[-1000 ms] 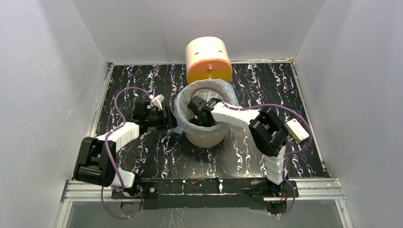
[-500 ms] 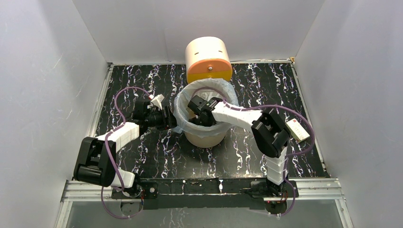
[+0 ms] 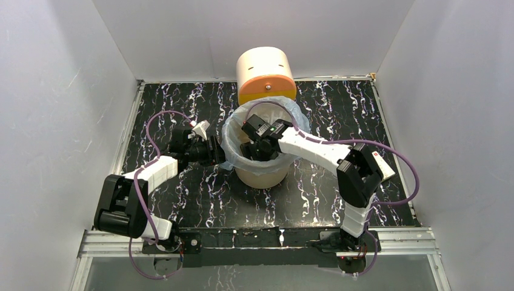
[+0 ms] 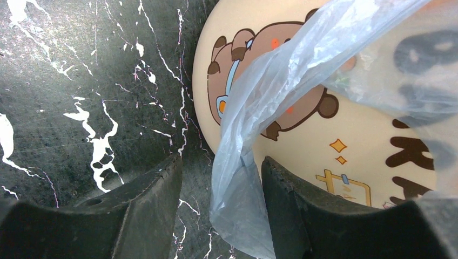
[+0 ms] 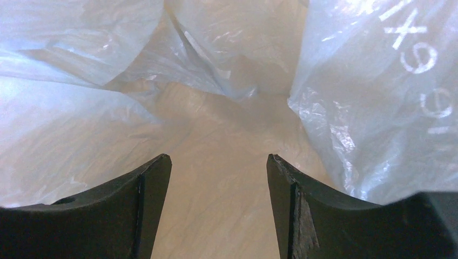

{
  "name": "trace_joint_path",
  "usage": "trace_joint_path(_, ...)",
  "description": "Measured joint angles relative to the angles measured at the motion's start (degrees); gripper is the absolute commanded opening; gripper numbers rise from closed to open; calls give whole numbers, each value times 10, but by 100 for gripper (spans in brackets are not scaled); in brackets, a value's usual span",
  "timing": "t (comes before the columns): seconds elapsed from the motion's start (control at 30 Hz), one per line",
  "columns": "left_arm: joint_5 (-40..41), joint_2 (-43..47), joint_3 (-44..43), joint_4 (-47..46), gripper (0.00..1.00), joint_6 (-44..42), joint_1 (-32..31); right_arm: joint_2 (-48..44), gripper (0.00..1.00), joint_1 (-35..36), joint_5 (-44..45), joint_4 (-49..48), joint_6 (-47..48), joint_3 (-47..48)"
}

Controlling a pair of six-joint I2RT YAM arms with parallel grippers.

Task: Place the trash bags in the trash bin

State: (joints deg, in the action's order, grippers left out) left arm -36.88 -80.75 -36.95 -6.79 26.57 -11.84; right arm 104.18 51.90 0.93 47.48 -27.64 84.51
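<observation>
The beige trash bin (image 3: 260, 177) stands mid-table, and the pale-blue trash bag (image 3: 300, 121) lines its mouth and folds over the rim. In the left wrist view the bin (image 4: 356, 140) carries a cartoon bear, and a loose flap of the bag (image 4: 237, 178) hangs down its outer wall. My left gripper (image 3: 217, 154) (image 4: 222, 159) is at the bin's left side, open, with that flap between its fingers, close to the right one and apart from the left. My right gripper (image 3: 251, 148) (image 5: 219, 156) reaches down inside the bag (image 5: 367, 108), open and holding nothing.
A cream cylinder with an orange front (image 3: 265, 76) stands right behind the bin. A small white box (image 3: 380, 163) lies at the right, partly hidden by my right arm. White walls close in the table on three sides.
My right arm's elbow has swung out to the right, and its gripper has shifted slightly toward the back inside the bin. The left arm has stayed put.
</observation>
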Motion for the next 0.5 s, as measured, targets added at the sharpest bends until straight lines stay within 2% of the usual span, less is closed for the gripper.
trace_joint_path(0.5,-2,-1,0,0,53,-2,0,-45,79,1,17,-10,-15,29)
